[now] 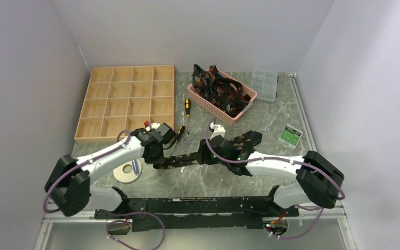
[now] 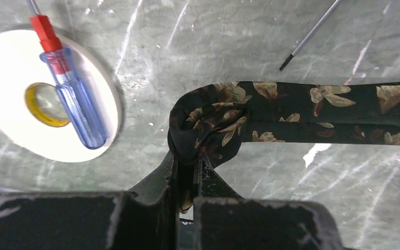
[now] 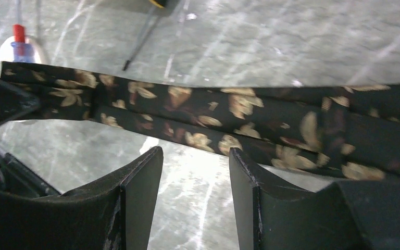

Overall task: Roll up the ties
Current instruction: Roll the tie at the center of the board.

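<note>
The tie (image 1: pixel 185 159) is lying stretched across the grey marbled desk (image 1: pixel 213 183) between the two arms, black with tan-gold leaf shapes. It is running left to right, its wider end pointing toward the right side. At its left end the fabric is curling into a small, loose roll, which is held above the desk. The left tool (image 2: pixel 187 167) is pinching a fold of that rolled end, with its jaws nearly together and cloth showing in the narrow gap between them. The right tool (image 3: pixel 195 156) is hovering at the middle stretch of the tie with its jaws standing apart. The band is crossing just past its fingertips, and nothing is being gripped.

Just left of the rolled end, a white tape roll (image 2: pixel 10 127) is lying flat. A screwdriver with a clear blue handle and a red collar (image 2: pixel 73 107) is resting across it. Behind the tie, two yellow-and-black screwdrivers (image 1: pixel 187 110) are lying on the desk. Farther back, a pink basket (image 1: pixel 211 108) is holding more dark patterned ties (image 1: pixel 224 91) in a heap. A wooden compartment tray (image 1: pixel 127 101) is sitting at the back left and a clear plastic organiser box (image 1: pixel 264 84) at the back right. A small green packet (image 1: pixel 291 135) is lying near the right wall.
</note>
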